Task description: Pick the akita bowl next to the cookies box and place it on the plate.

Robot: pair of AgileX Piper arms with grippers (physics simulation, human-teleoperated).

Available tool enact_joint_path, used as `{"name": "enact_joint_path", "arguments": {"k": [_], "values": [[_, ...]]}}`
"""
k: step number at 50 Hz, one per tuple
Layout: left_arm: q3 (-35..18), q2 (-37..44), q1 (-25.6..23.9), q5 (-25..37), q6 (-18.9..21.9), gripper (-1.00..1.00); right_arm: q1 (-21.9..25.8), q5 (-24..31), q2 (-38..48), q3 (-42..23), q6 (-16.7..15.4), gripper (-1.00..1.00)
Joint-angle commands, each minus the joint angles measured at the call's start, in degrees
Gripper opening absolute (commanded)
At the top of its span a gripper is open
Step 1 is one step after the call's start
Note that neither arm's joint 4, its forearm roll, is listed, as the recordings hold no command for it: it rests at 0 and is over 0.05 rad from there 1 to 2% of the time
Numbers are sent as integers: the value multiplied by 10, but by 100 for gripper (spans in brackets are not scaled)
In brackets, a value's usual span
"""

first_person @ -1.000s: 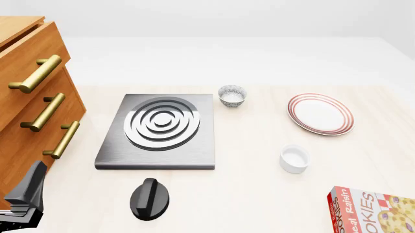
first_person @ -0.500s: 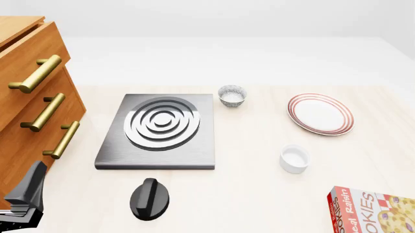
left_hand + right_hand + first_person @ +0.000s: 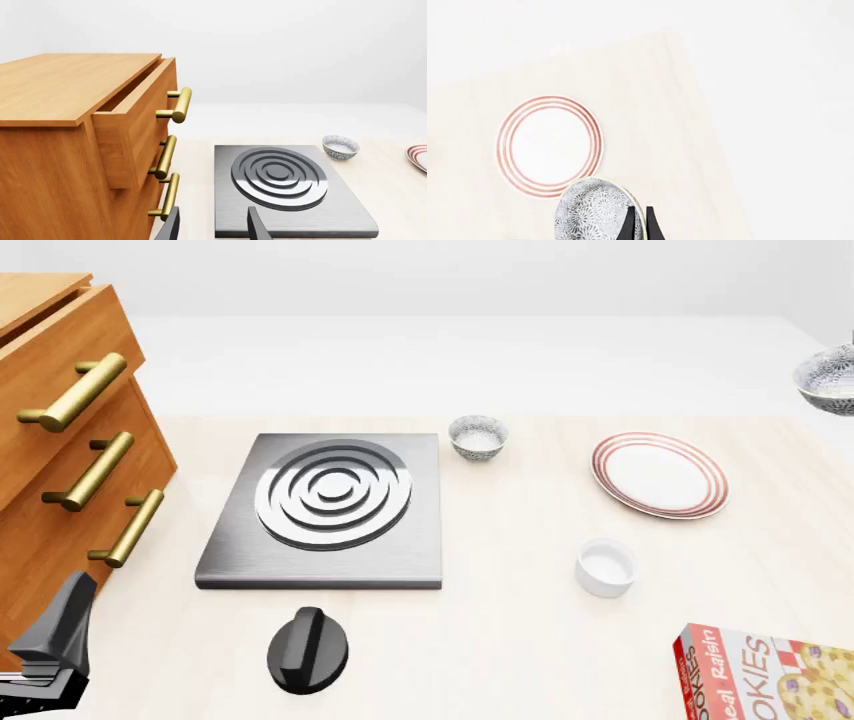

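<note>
The left gripper (image 3: 213, 227) is showing two thin, flat fingers (image 3: 257, 226) that are dark grey, almost black, with plain smooth sides and a paler grey edge. In the front view the left arm (image 3: 51, 652) is looking like a blocky dark grey piece with slanted faces, and it is sitting over some black and white bits near the corner. The right gripper (image 3: 639, 223) is showing two slim black fingers (image 3: 651, 222) that are getting narrower toward their tips.

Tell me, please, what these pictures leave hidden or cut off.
- Akita bowl: cut by the front view's right edge; the right gripper holding it is out of that frame.
- Cookies box: cropped at the front view's corner.
- Plate: a sliver at the left wrist view's edge.
</note>
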Motion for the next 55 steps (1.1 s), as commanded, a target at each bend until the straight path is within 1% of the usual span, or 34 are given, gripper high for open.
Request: {"name": "enact_joint_path", "arguments": {"k": [1, 2, 7, 13, 17, 18, 20, 23, 24, 25, 28, 29, 32, 34, 35, 36, 40, 45, 48, 50, 53, 55], "values": [[0, 0, 0, 0, 0, 100, 40, 6, -1, -11, 15, -100], [0, 0, 0, 0, 0, 100, 47, 12, 2, -22, 21, -100], [0, 0, 0, 0, 0, 100, 62, 17, 3, -28, 31, -100], [0, 0, 0, 0, 0, 100, 91, 14, 6, -21, 57, -100], [0, 0, 0, 0, 0, 100, 102, 9, 10, -21, 69, -100], [0, 0, 0, 0, 0, 100, 110, 6, 12, -21, 79, -100], [0, 0, 0, 0, 0, 100, 114, 1, 14, -20, 86, -100], [0, 0, 0, 0, 0, 100, 135, -6, 19, -16, 114, -100], [0, 0, 0, 0, 0, 100, 149, -9, 22, -14, 133, -100], [0, 0, 0, 0, 0, 100, 155, -12, 23, -12, 140, -100], [0, 0, 0, 0, 0, 100, 153, -20, 22, -2, 140, -100], [0, 0, 0, 0, 0, 100, 154, -24, 22, 2, 145, -100], [0, 0, 0, 0, 0, 100, 163, -39, 21, 20, 182, -100], [0, 0, 0, 0, 0, 100, 158, -50, 20, 35, 181, -100], [0, 0, 0, 0, 0, 100, 158, -55, 19, 42, 189, -100], [0, 0, 0, 0, 0, 100, 163, -62, 18, 52, 205, -100], [0, 0, 0, 0, 0, 100, 158, -75, 14, 67, 207, -100], [0, 0, 0, 0, 0, 100, 153, -99, 12, 96, 223, -100], [0, 0, 0, 0, 0, 100, 150, -118, 9, 118, 240, -100], [0, 0, 0, 0, 0, 100, 151, -130, 9, 127, 257, -100], [0, 0, 0, 0, 0, 100, 153, -138, 9, 134, 264, -100], [0, 0, 0, 0, 0, 100, 155, -153, 7, 147, 278, -100]]}}
